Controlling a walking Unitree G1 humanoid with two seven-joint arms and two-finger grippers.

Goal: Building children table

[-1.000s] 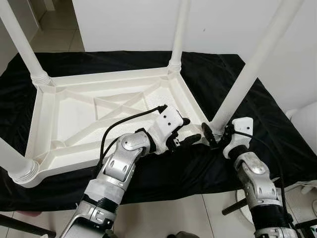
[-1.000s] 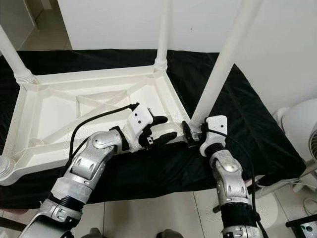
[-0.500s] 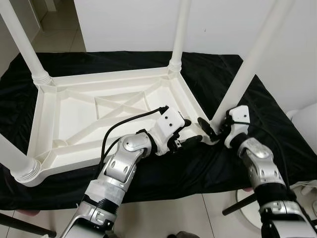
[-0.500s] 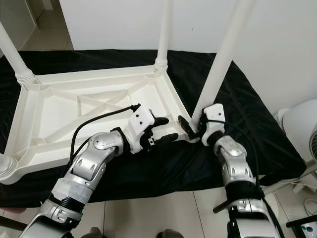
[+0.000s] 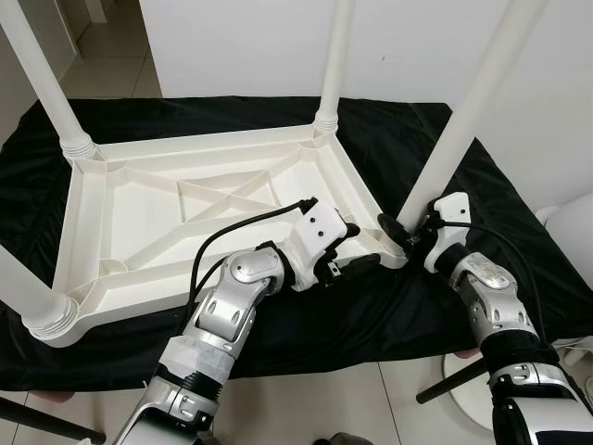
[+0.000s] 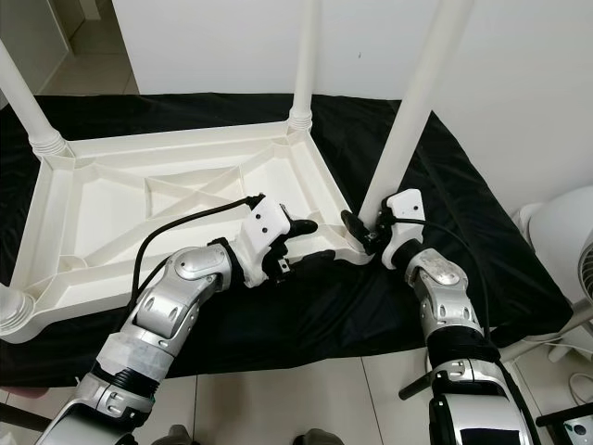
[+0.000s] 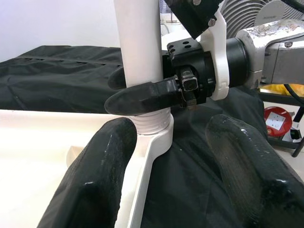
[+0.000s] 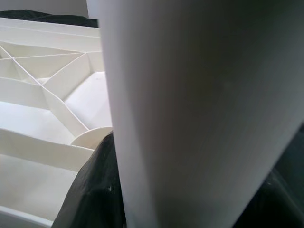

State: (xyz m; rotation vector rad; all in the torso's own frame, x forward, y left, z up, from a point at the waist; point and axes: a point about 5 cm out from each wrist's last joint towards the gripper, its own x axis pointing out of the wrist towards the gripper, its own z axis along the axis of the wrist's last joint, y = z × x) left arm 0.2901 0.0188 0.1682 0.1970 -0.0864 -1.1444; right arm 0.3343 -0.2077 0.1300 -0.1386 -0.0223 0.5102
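We have the white tabletop [image 5: 185, 222] lying upside down on a black cloth [image 5: 435, 139], ribs up, and we take it as our landmark. Legs stand in all four of its corners: the two far ones, one at the near corner on our left side, and the leg [image 5: 468, 120] at the near corner on our right, which is the one we are working on.

Our right hand [image 5: 405, 234] is closed around the base of that leg, just above the ribbed collar [image 7: 151, 124] where it enters the tabletop's corner socket; the left wrist view shows its fingers [image 7: 142, 95] wrapped round the post. Our left hand [image 5: 357, 250] sits at the tabletop's near edge, just beside the same corner, its fingers spread wide with one over the rim and the other over the cloth, holding nothing.

We judge the build to be nearly finished: every leg is in place. What seems left is seating or tightening this last leg, since we cannot tell whether it is fully home, and then turning the piece upright.
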